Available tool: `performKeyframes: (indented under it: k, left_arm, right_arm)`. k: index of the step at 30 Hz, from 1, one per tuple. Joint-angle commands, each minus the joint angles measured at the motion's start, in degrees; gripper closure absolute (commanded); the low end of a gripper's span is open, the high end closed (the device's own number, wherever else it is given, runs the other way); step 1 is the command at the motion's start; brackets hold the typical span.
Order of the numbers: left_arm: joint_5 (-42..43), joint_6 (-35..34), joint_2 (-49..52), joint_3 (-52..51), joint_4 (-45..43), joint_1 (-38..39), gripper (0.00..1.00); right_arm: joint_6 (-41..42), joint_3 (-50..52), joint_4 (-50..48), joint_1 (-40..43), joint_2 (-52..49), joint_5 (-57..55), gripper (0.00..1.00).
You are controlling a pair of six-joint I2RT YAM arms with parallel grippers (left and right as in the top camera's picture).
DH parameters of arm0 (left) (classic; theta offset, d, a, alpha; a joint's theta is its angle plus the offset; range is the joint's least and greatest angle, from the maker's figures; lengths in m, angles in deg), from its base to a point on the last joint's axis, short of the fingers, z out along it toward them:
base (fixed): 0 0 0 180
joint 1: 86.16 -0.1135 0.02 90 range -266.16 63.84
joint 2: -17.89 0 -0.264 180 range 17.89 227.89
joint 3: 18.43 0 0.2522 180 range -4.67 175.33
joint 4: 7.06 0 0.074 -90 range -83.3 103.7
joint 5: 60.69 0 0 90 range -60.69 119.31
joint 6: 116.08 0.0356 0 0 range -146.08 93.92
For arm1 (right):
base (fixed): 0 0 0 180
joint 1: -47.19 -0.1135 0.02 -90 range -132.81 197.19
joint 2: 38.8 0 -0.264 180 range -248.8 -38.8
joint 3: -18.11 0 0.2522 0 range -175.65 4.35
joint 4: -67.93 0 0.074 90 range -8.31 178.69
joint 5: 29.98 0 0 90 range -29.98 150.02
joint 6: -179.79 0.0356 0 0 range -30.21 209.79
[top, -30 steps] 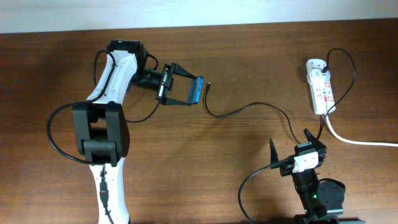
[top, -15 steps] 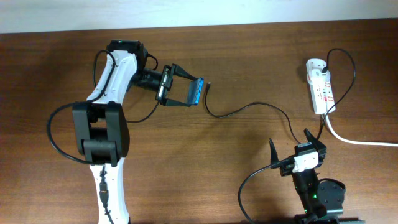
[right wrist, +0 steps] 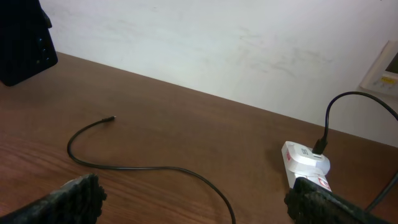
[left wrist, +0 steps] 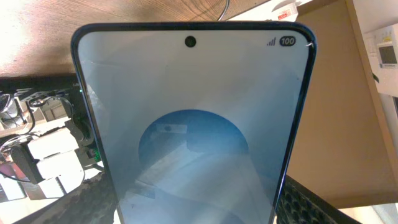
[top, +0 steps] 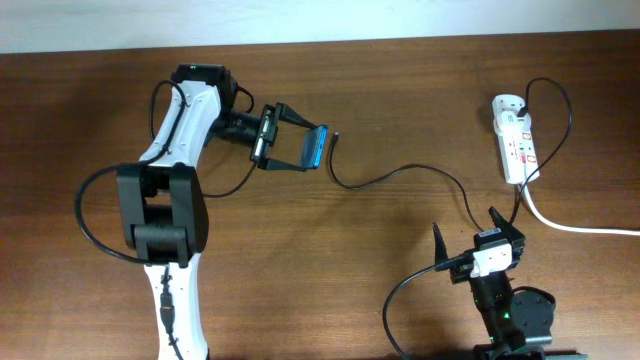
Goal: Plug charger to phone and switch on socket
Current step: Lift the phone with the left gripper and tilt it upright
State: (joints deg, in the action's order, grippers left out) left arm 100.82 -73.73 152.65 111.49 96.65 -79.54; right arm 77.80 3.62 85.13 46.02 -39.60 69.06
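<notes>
Between left end effector fingers | phone held | charger tip beside

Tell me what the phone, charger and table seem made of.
Phone: glossy glass front, likely, since it mirrors the room. Charger: matte black rubbery or plastic sheath, bending in loose curves. Table: brown wood or wood-look laminate; grain streaks show.

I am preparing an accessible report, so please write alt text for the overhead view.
The left hand holds the phone on edge over a wooden table, with the tip of the black charger cable just beside it. The white power strip lies at far right; the right hand is open near the front edge.
</notes>
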Motion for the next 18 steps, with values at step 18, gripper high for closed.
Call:
performKeyframes:
  k: [18]
  left_arm:
    - [1.6, -0.7, 0.2, 1.3, -1.0, -0.4, 1.0]
  right_arm:
    - [0.4, 0.4, 0.2, -0.4, 0.4, -0.3, 0.02]
